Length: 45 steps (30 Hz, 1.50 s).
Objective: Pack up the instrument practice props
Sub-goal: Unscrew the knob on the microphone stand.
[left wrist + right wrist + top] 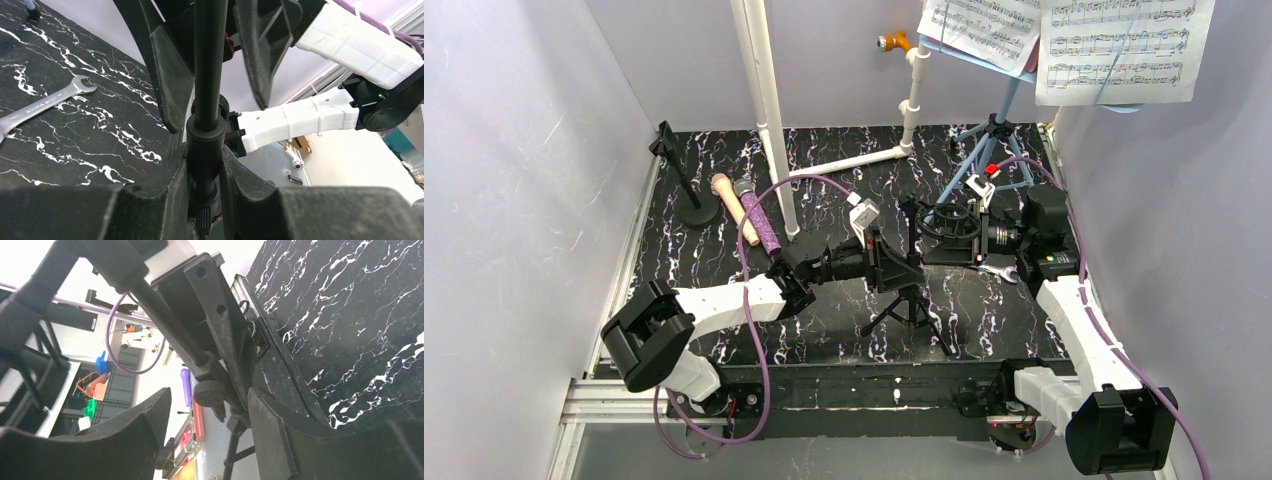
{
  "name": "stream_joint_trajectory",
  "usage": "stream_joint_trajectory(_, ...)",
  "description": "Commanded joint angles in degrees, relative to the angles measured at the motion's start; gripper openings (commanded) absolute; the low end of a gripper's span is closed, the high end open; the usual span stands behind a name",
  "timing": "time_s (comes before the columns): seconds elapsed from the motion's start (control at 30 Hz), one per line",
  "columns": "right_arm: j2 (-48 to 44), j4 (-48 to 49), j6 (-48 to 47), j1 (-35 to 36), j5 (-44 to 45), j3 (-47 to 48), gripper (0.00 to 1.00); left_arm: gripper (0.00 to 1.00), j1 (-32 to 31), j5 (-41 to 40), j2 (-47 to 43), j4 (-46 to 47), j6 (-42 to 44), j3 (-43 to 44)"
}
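Black mic tripod (912,305) is found standing on its spread legs at the lower centre of the overhead frame, on the black marbled table (694,260). Its upright pole is clamped by the left gripper (204,167), whose fingers (165,175) are drawn in tight against the collar of the pole from both sides, as recorded at the bottom centre of the left wrist frame. The right gripper (210,396) is recorded with its jaws parted and nothing held. In the right wrist frame the pole and its adjusting knob are seen between the two pads, with a clear gap to the pad at lower left. Whether the pad at lower right is touching the tripod cannot be told. A silver wrench (996,268) is noted lying flat on the table just beside the right arm, right of centre overhead. The peach microphone (736,212) and the purple glitter microphone (762,225) are laid side by side at centre left, and the round-base holder (696,213) is stood upright just to their left. The light-blue music rack (980,63) is set at the upper right of the frame, with sheet-music pages (1124,50) resting on it. White plastic pipes (769,110) are observed at upper centre, well apart from both grippers
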Motion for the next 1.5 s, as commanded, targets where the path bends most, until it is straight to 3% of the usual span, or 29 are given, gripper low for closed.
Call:
stream_joint_trajectory(0.0,-0.1,4.6,2.6,0.6,0.0,0.6,0.65,0.0,-0.8,-1.4,0.0,3.7,0.8,3.4)
stream_joint_trajectory(0.33,-0.5,6.3,3.1,0.8,-0.3,-0.4,0.43,0.0,-1.2,-3.0,-0.1,3.6,1.8,3.3)
stream_joint_trajectory(0.63,-0.9,7.1,2.8,0.8,-0.1,-0.9,0.43,0.0,-1.1,-4.5,-1.2,3.4,2.2,2.2)
stream_joint_trajectory(0.7,-0.9,7.2,2.3,0.8,-0.1,-0.9,0.32,0.0,-1.1,-4.8,-1.5,3.3,2.3,2.0)
stream_joint_trajectory(0.77,-1.2,7.2,-0.8,0.9,-1.0,-0.5,0.01,0.0,-1.1,-6.0,-2.1,3.1,1.5,1.6)
stream_joint_trajectory(0.8,-1.3,5.4,-3.8,0.9,-1.3,0.1,0.01,0.0,-1.1,-6.4,-2.2,3.0,-0.2,1.5)
stream_joint_trajectory(0.83,-1.6,0.7,-10.9,1.1,-1.4,1.4,0.01,0.0,-1.1,-6.9,-2.1,3.1,-2.6,1.6)
stream_joint_trajectory(0.87,-2.0,-6.6,-23.9,1.5,-1.2,3.1,0.01,0.0,-1.1,-8.0,-2.0,3.5,-8.0,1.5)
stream_joint_trajectory(0.9,-2.1,-17.9,-44.1,1.7,-2.7,6.6,0.01,0.0,-1.1,-8.6,-1.0,6.2,-17.2,1.1)
stream_joint_trajectory(0.93,-2.0,-36.3,-69.0,1.7,-5.1,10.1,0.01,0.0,-1.1,-9.9,0.0,10.3,-25.7,0.0)
stream_joint_trajectory(0.97,-1.2,-55.7,-100.9,1.7,-7.0,13.2,0.01,0.0,-1.1,-11.0,0.9,14.3,-29.5,-0.7)
stream_joint_trajectory(1.0,0.1,-65.5,-122.4,1.5,-9.0,14.1,0.01,0.0,-1.1,-11.7,1.5,16.9,-32.4,-0.9)
stream_joint_trajectory(1.03,1.5,-71.0,-130.9,1.0,-10.0,14.9,0.01,0.0,-1.1,-11.4,1.7,17.5,-32.0,-0.5)
stream_joint_trajectory(1.07,2.4,-73.8,-133.3,0.9,-10.1,15.5,0.01,0.0,-1.2,-11.0,1.7,17.5,-31.2,-0.4)
stream_joint_trajectory(1.17,4.1,-74.7,-131.0,0.7,-10.1,16.0,0.01,0.0,-1.2,-9.6,1.8,17.4,-28.5,-0.7)
stream_joint_trajectory(1.3,4.5,-71.6,-120.6,0.6,-10.2,14.7,0.45,0.0,-1.2,-7.9,1.0,17.1,-22.8,-1.5)
stream_joint_trajectory(1.4,2.6,-57.4,-100.9,-0.1,-10.1,12.2,0.7,0.0,-1.2,-7.7,-1.1,16.4,-17.2,-2.3)
stream_joint_trajectory(1.47,1.6,-50.0,-88.3,-1.3,-10.0,10.5,0.78,0.0,-1.1,-7.6,-2.8,14.9,-13.3,-2.7)
